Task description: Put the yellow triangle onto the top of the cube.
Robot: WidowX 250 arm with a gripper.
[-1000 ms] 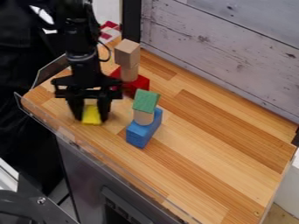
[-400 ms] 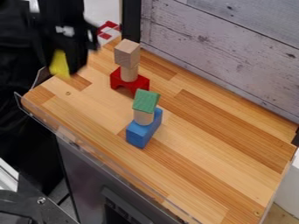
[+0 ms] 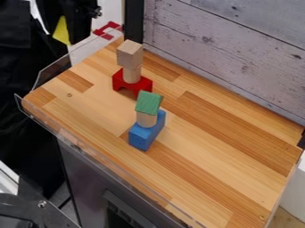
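So we've got our black gripper point(image 3: 61, 36) at the view's upper left, hanging down. Fingers are clamped, fwiw.

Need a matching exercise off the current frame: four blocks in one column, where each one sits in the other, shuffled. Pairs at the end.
Block
1. Yellow triangular block
2. Plain wooden cube
3. Green block
4. Blue rectangular block

Place
A. Topmost in the stack that has the red arch-shaped block as its base
B. On the wooden tabletop, bearing a short wooden cylinder
C. Held up by the black end effector, upper left
D. Directly on top of that same cylinder

Pairs: 1-C, 2-A, 3-D, 4-B
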